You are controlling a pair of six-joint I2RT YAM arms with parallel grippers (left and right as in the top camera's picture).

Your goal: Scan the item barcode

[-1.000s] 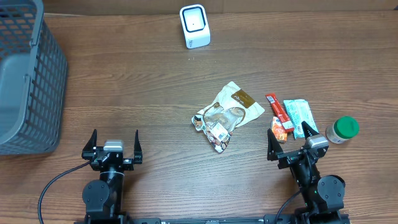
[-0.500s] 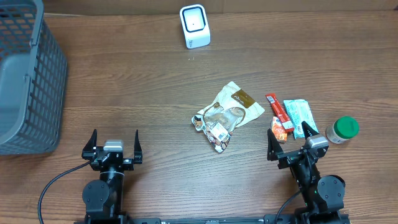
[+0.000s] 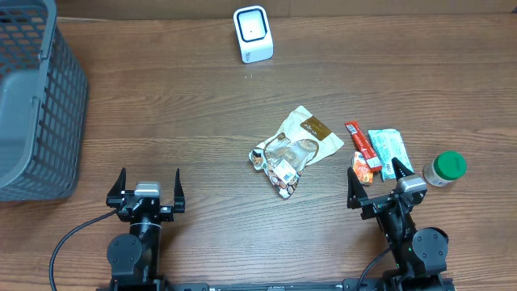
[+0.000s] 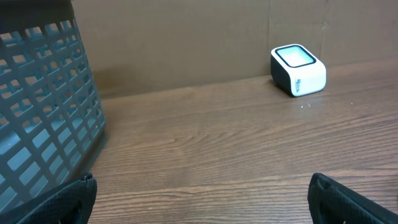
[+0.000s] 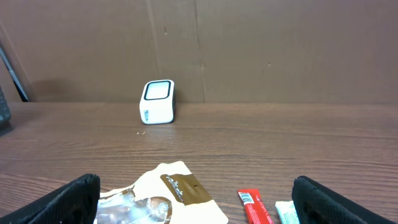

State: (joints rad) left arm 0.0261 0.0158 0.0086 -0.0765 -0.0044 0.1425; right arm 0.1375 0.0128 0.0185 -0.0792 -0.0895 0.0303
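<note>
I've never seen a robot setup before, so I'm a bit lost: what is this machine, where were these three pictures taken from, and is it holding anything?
These are two robot arms at a wooden table. One picture looks straight down from above. The other two come from small cameras on each wrist, looking forward between that arm's own fingers.

In the picture from above, the left hand and right hand sit near the bottom. Both are open and hold nothing.

On the table are a grey basket, a white scanner box, a snack pouch, a red packet, a teal packet and a green-lidded jar.
</note>
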